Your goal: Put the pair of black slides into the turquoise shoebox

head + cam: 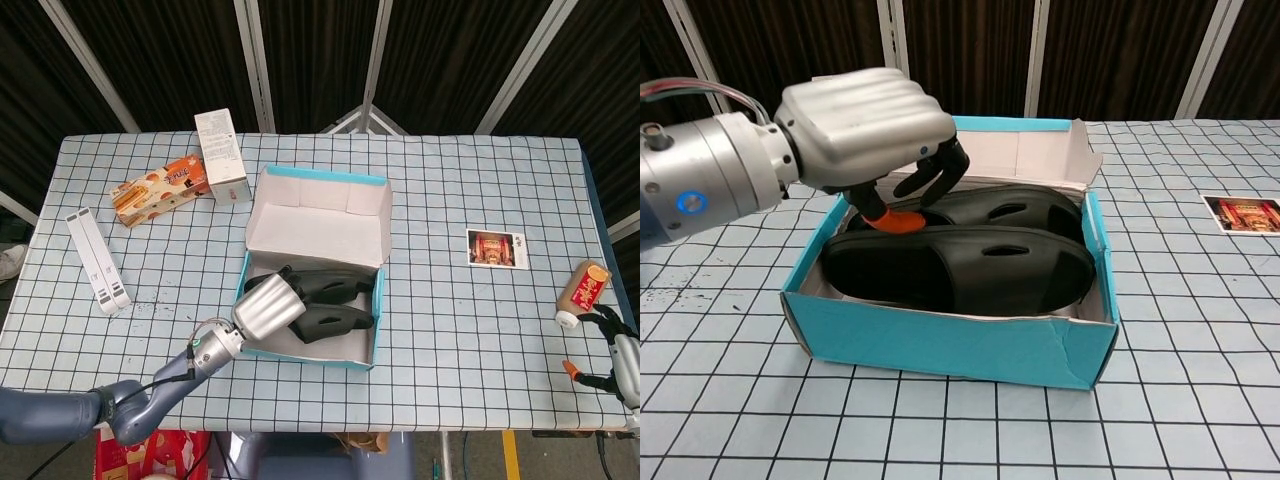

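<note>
The turquoise shoebox (318,176) (940,345) stands open at the table's middle, lid flap upright at the back. Both black slides lie inside it, side by side: the front slide (970,272) along the near wall, the rear slide (1012,209) behind it; from the head view they show as one dark pair (335,305). My left hand (268,307) (862,128) hovers over the box's left end, just above the slides, fingers curled downward and apart, holding nothing. My right hand (618,358) rests at the table's far right edge with its fingers spread, nothing in it.
A brown bottle (583,288) lies close to my right hand. A photo card (497,248) (1240,213) sits right of the box. At the back left are a white carton (222,155) and an orange snack box (160,188); a white strip (97,260) lies at the left.
</note>
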